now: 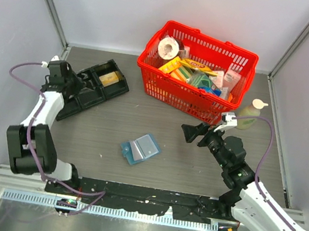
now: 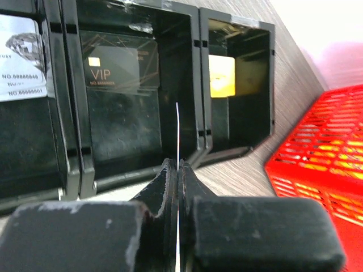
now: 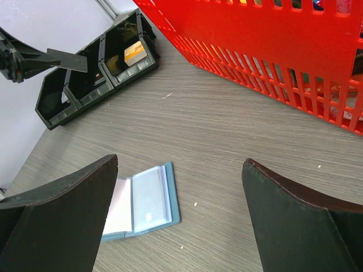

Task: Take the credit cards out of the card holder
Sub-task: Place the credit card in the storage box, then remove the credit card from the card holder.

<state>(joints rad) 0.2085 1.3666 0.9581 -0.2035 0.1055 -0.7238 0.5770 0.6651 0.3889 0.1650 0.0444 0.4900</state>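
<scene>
Left claw pinches a card over the tray.

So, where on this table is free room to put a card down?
Free: the table strip between the black tray and the red basket, and the surface around the card holder. Crowded: inside the basket.

A: What kind of place is shown?
B: A robotics lab test cell. Plain white walls framed by aluminium posts enclose a grey table; robot arms are bolted to a black rail beside a slotted cable duct.
</scene>
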